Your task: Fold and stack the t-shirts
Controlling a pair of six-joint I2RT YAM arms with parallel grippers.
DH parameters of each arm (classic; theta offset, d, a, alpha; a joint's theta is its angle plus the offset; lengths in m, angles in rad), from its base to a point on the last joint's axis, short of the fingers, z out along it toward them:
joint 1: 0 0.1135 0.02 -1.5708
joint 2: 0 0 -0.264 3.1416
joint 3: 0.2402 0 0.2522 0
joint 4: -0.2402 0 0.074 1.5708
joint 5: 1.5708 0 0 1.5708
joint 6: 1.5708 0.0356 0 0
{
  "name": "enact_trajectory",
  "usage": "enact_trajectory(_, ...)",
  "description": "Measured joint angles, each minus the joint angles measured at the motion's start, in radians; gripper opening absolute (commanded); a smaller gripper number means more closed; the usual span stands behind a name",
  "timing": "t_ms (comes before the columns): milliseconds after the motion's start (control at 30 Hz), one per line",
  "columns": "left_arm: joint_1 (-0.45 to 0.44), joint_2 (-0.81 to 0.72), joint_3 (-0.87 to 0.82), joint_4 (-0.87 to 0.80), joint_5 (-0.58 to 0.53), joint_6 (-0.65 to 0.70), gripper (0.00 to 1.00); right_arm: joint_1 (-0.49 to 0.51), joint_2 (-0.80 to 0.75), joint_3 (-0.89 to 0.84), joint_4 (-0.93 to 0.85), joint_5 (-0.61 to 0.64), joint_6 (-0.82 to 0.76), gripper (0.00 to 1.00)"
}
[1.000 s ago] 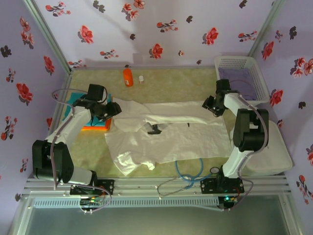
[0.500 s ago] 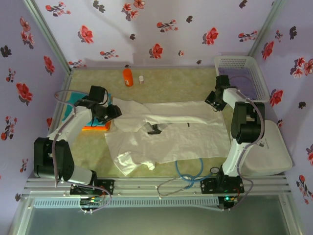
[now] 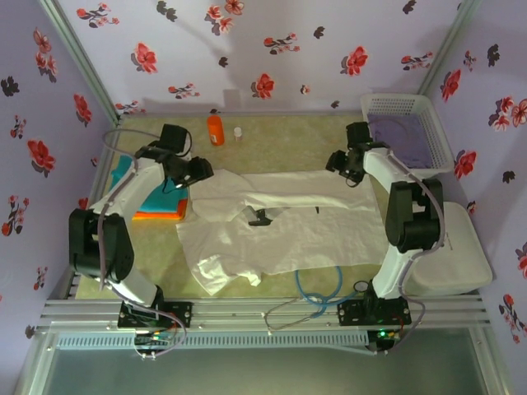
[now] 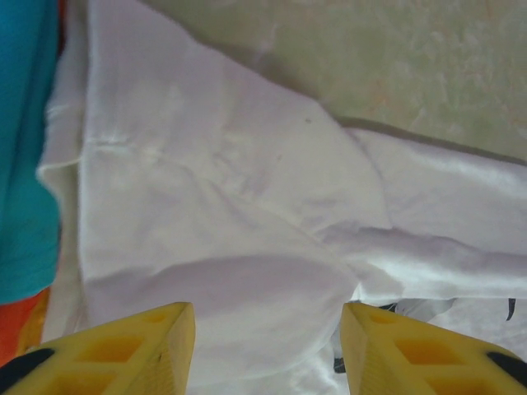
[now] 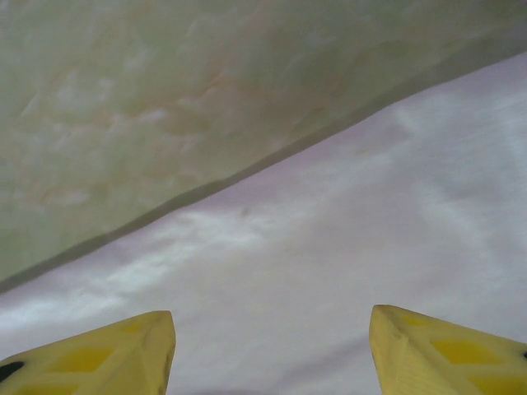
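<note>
The white t-shirt (image 3: 280,218) lies spread and wrinkled across the middle of the table, with a small dark print (image 3: 260,217) near its centre. Folded teal and orange t-shirts (image 3: 158,207) lie stacked at the left, partly under my left arm. My left gripper (image 3: 194,171) hovers at the white t-shirt's far-left corner. Its yellow fingers (image 4: 132,350) stand apart over a bulge of white t-shirt cloth (image 4: 230,189), beside the teal t-shirt (image 4: 25,164). My right gripper (image 3: 338,163) is open over the white t-shirt's (image 5: 329,247) far-right edge, nothing between its fingers (image 5: 99,358).
An orange bottle (image 3: 215,129) and a small white object (image 3: 238,132) stand at the back. A white basket (image 3: 408,105) holding purple cloth sits at the back right. A blue cable (image 3: 317,288) loops at the front edge. A white pad (image 3: 461,263) lies at the right.
My left gripper moved back and right to the white shirt's far-left corner. My right gripper moved left along the far edge and its jaws widened.
</note>
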Motion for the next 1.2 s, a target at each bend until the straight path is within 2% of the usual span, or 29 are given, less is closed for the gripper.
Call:
enact_trajectory(200, -0.055, 0.159, 0.11, 0.024, -0.003, 0.0, 0.48, 0.022, 0.108, 0.016, 0.007, -0.026, 0.004, 0.63)
enact_trajectory(367, -0.062, 0.287, 0.167, 0.024, -0.018, 0.0, 0.47, 0.022, 0.196, 0.108, -0.014, -0.018, 0.01, 0.62)
enact_trajectory(567, -0.062, 0.358, 0.204, 0.02, -0.03, 0.0, 0.46, 0.015, 0.308, 0.267, -0.101, 0.08, 0.035, 0.57)
enact_trajectory(900, -0.05, 0.377, 0.289, -0.017, -0.048, 0.009, 0.45, -0.032, 0.277, 0.221, -0.118, 0.174, 0.082, 0.59)
enact_trajectory(1067, -0.049, 0.423, 0.329, -0.025, -0.048, 0.021, 0.45, 0.011, 0.222, 0.183, -0.11, 0.202, 0.072, 0.63)
enact_trajectory(1200, -0.048, 0.482, 0.36, -0.034, -0.048, 0.026, 0.44, 0.053, 0.167, 0.146, -0.064, 0.172, 0.067, 0.64)
